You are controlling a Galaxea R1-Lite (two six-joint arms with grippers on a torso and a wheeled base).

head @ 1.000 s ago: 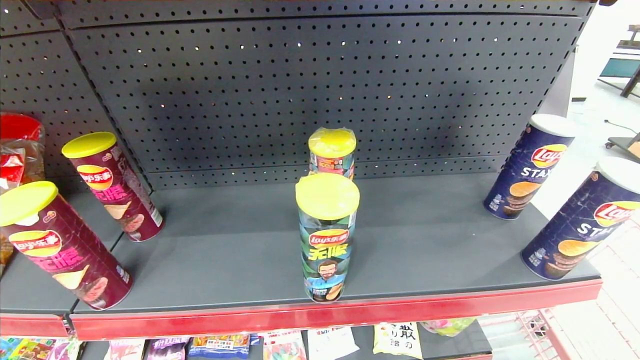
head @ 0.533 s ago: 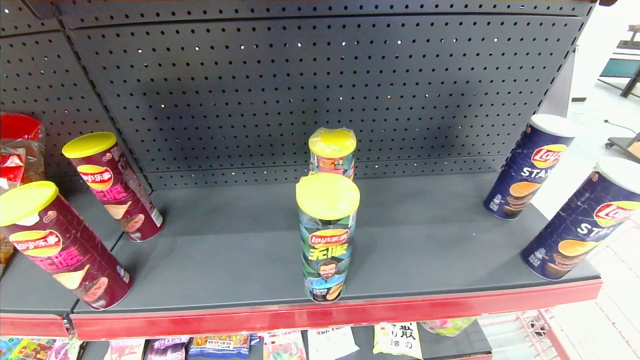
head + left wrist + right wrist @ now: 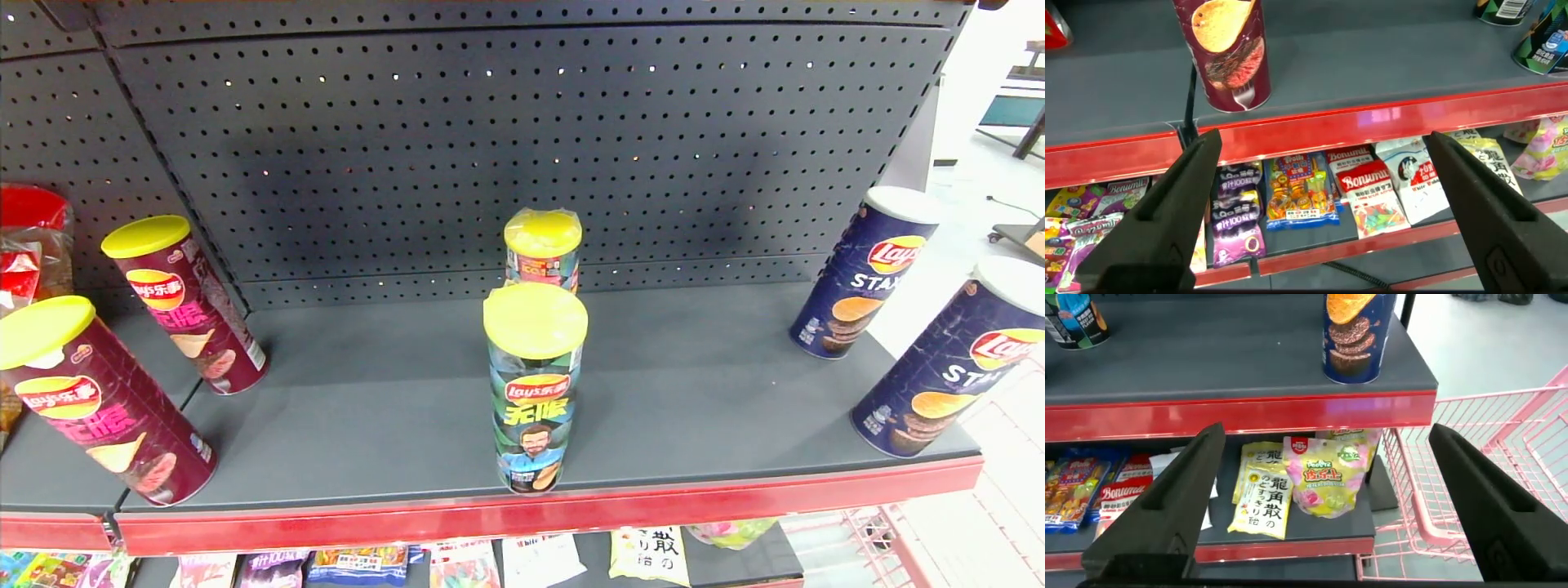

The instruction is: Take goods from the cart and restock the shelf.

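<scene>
The dark grey shelf [image 3: 669,408] with a red front lip holds chip cans. Two yellow-lidded cans stand mid-shelf, one at the front [image 3: 533,388] and one behind it [image 3: 543,247]. Two maroon cans [image 3: 90,400] [image 3: 184,302] stand at the left, two navy cans [image 3: 865,273] [image 3: 955,367] at the right. My left gripper [image 3: 1323,204] is open, below the shelf lip in front of the front maroon can [image 3: 1229,49]. My right gripper [image 3: 1323,498] is open, below the front navy can [image 3: 1355,335], beside the pink wire cart [image 3: 1503,498].
Snack bags [image 3: 1298,192] line the lower shelf [image 3: 1315,527] under the red lip. A red-topped bag [image 3: 28,237] sits at the far left of the upper shelf. The pegboard back wall [image 3: 522,147] rises behind the cans. Open floor lies to the right.
</scene>
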